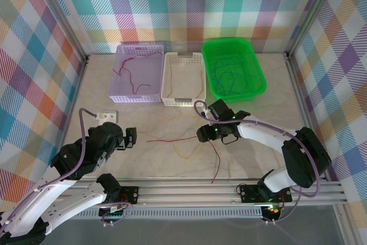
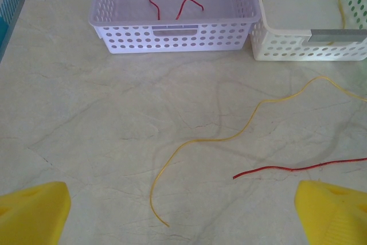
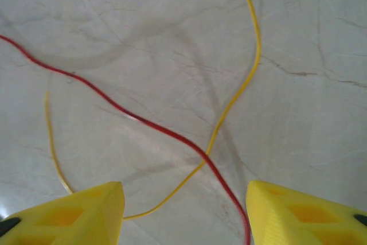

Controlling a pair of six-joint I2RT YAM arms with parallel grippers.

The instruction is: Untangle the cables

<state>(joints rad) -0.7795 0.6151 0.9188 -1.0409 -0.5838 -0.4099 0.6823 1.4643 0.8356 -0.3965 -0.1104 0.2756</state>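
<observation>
Overhead first: red cable (image 1: 172, 140) and yellow cable (image 1: 184, 157) lie loose on the table (image 1: 149, 120) between the arms, meeting close by the right gripper (image 1: 202, 135). The yellow one is faint and its ends are hard to trace against the marble. Right fingertips are hidden under the gripper's own body from up here. Left gripper (image 1: 131, 137) sits apart, just left of the red cable's free end. Along the back stand a purple basket (image 1: 135, 98) with red strands, a white basket (image 1: 167, 78) with yellow strands, and a green basket (image 1: 261, 76) with dark thin strands of uncertain colour. Left wrist view: both yellow fingers (image 2: 34, 213) are cut off at the lower corners, spread wide, bare table between them, nothing held. The yellow cable snakes ahead and the red one runs off the right edge. The baskets' far ends are cropped. Right wrist view: fingers (image 3: 309, 213) stand partly apart, gripping nothing. The red and yellow cables cross on the table just ahead, between the fingers. The red one leaves the frame close beside the lower-right finger; contact cannot be judged.
</observation>
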